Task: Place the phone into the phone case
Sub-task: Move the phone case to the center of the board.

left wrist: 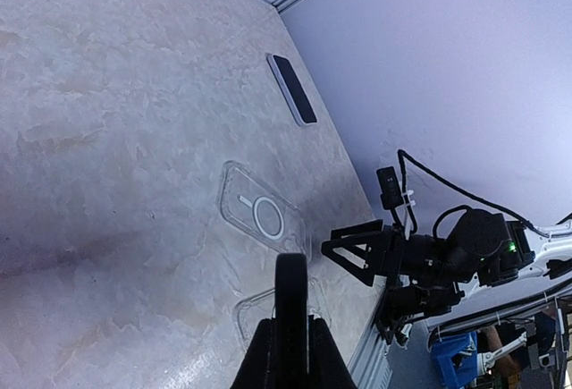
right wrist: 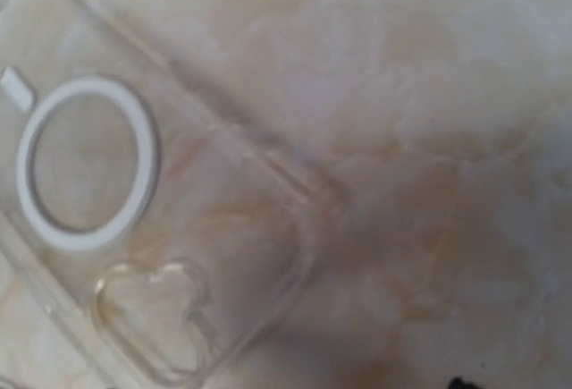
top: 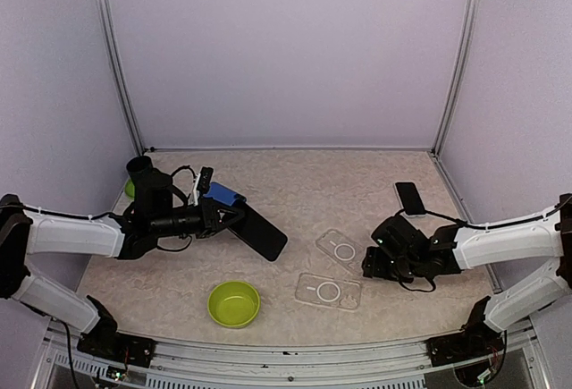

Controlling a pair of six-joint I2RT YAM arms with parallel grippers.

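Table: beige marbled top, walled in pale panels. Left arm: reaches in from the left edge; left gripper is clamped tight on one end of the phone. Right arm: reaches in from the right edge; right gripper sits low just right of the two cases, its jaws apart with nothing between them. Phone: black slab, held tilted above the table left of centre, its free end pointing toward the cases and touching neither; edge-on in the left wrist view. Green bowl: near edge, in front of the phone. Far clear case: flat on the table, white ring showing. Near clear case: flat, just in front of the far one, camera cut-out to the right. Second phone: flat, back right. Black cup: back left, behind the left arm.
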